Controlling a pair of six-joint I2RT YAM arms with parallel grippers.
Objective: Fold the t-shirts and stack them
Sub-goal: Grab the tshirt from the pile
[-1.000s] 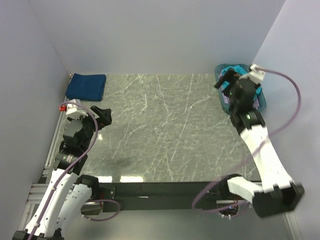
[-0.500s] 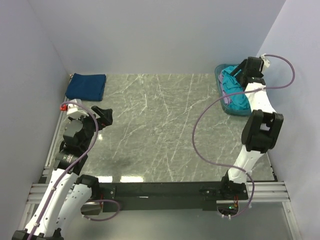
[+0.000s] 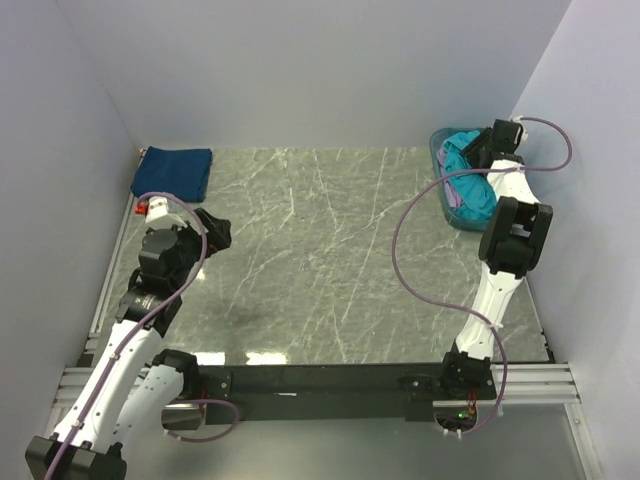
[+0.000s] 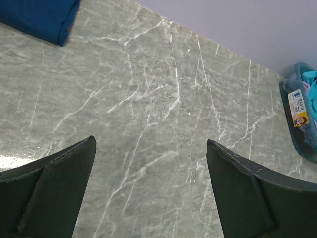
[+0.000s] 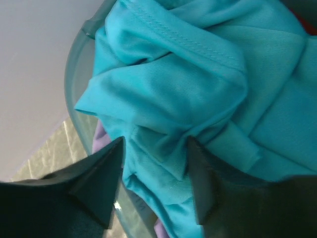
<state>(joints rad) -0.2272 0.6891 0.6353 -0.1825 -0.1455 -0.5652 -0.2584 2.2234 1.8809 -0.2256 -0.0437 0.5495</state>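
Note:
A crumpled teal t-shirt (image 5: 198, 74) tops the pile in the teal-blue basket (image 3: 441, 189) at the table's far right. My right gripper (image 5: 154, 141) is pushed down into it. Its jaws stand apart, with a fold of the teal cloth bunched between the fingertips. A lavender t-shirt (image 5: 101, 136) peeks out underneath. A folded navy t-shirt (image 3: 173, 172) lies at the far left corner. My left gripper (image 3: 215, 232) hovers open over bare table, near and to the right of that shirt.
The basket (image 5: 74, 64) sits close to the right wall, and its labelled side (image 4: 297, 106) shows in the left wrist view. The navy t-shirt (image 4: 39, 17) lies by the left wall. Marbled tabletop (image 3: 330, 250) spans between them.
My right arm has swung from above the basket down into it, and its jaws have narrowed around the teal cloth. The left arm has shifted slightly.

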